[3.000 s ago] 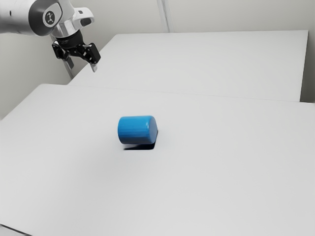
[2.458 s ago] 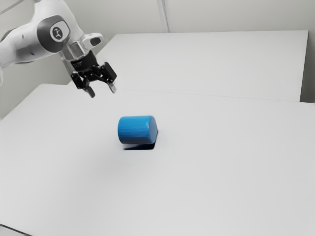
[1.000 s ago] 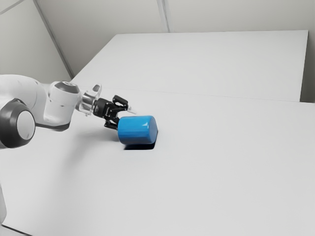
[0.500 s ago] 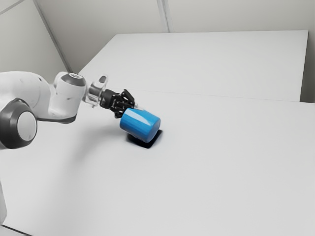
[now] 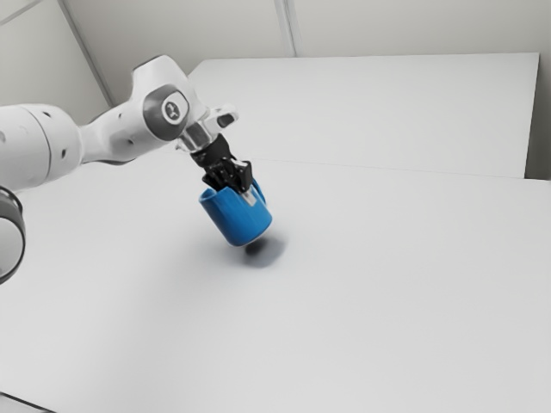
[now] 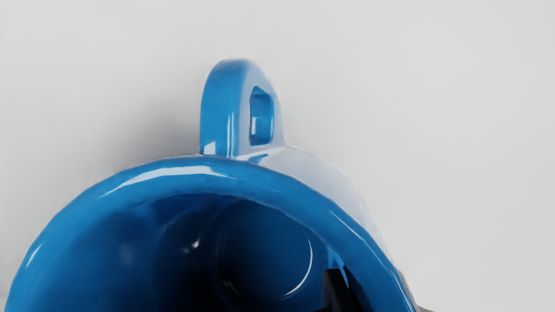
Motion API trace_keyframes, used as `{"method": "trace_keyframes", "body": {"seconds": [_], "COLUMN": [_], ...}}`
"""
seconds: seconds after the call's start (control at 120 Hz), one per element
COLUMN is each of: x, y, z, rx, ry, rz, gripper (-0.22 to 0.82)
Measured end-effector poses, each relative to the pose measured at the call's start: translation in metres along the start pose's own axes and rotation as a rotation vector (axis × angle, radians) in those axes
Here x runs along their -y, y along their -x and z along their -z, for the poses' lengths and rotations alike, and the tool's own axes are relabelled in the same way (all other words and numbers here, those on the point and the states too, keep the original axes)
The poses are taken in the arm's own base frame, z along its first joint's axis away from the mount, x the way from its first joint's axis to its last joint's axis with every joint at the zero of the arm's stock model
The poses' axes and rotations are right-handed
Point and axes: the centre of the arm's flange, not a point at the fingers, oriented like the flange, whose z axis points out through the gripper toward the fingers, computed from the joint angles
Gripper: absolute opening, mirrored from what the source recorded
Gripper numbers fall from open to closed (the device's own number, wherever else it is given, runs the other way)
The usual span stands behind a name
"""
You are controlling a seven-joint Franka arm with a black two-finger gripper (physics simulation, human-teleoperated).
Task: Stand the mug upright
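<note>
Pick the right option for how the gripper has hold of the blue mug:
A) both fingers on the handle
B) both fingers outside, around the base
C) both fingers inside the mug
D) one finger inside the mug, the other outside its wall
D: one finger reaches in past the rim of the blue mug, while the other finger lies against its outer wall, away from the handle.

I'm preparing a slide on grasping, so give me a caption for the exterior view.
A Franka hand grips a tilted blue mug by its wall, above a white table.
</note>
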Motion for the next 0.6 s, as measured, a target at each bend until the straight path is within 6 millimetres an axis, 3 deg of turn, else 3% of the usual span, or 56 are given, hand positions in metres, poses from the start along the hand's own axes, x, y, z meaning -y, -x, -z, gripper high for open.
{"method": "trace_keyframes", "body": {"seconds": [0.142, 0.25, 0.367, 0.6], "x": [-0.016, -0.022, -0.027, -0.013], "y": [0.034, 0.047, 0.053, 0.059], "z": [-0.008, -0.013, -0.022, -0.048], "rx": [0.023, 0.009, -0.022, -0.063], "ry": [-0.188, -0.307, -0.393, -0.439], "rz": [-0.019, -0.036, -0.046, 0.026], "gripper": [-0.17, -0.17, -0.17, -0.17]}}
